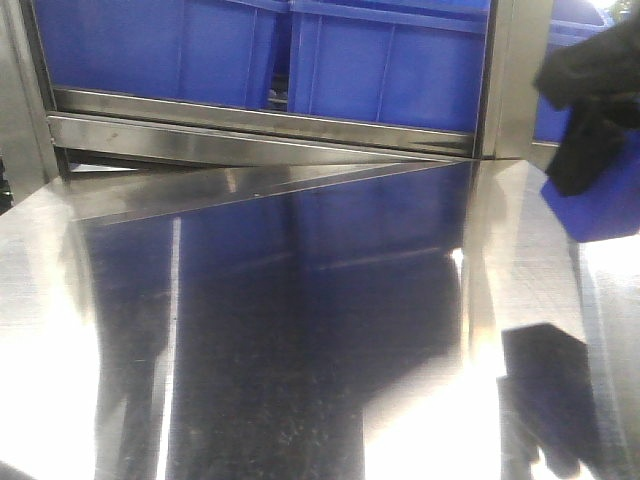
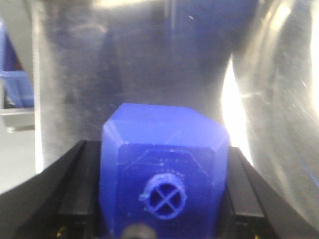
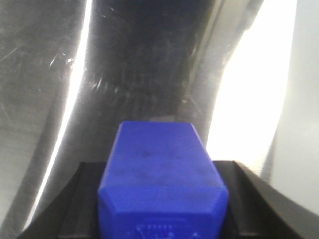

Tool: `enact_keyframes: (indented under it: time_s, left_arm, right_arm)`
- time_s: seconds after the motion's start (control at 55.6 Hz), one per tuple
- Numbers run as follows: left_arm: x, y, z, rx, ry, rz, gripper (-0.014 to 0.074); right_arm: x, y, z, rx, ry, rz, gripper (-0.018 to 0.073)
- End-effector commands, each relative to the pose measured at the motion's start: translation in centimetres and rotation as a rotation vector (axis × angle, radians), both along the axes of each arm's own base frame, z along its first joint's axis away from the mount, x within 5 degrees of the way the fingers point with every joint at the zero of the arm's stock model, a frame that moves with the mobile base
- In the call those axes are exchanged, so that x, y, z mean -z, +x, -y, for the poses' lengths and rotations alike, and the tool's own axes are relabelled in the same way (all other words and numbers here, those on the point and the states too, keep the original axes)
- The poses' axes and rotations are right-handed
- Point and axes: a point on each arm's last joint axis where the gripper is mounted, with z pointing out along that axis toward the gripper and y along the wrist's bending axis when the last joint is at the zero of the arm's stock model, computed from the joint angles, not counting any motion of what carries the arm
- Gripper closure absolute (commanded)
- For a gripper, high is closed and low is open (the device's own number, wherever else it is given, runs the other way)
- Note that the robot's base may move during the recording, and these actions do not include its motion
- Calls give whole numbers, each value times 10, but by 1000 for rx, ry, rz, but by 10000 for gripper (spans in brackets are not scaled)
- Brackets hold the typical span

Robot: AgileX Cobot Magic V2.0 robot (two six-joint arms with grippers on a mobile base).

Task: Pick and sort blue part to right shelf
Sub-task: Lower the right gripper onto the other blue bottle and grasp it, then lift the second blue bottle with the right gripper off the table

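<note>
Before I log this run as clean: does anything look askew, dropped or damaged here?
Nothing stands out. The left claw holds a blue part squarely, the right claw holds a second blue part likewise, and the blue bins sit upright in the right shelf.

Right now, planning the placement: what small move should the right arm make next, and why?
Probably ease the right gripper forward toward the large blue plastic bins: its black fingers clamp a blue chamfered plastic block over the shiny steel table.
</note>
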Motion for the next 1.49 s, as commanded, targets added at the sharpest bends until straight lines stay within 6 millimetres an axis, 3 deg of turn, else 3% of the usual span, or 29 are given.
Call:
enact_keyframes:
  time_s: [0.0,0.575,0.773,0.917,1.474]
  left_arm:
    - [-15,-3,-5,-50,-36,129,325]
    - [-21,-59,-16,-74,-31,349,326]
    - [-21,-61,-16,-76,-23,367,326]
    - [-21,-61,-16,-76,-23,367,326]
    - [-21,-61,-16,-75,-22,366,326]
  right_arm:
    - [-19,-13,8,-60,19,179,437]
    - [-8,-137,74,-90,128,616,437]
    - [-25,-172,90,-98,235,878,437]
    - [-28,-181,95,-94,257,935,437]
    - [-27,-181,95,-94,255,933,437]
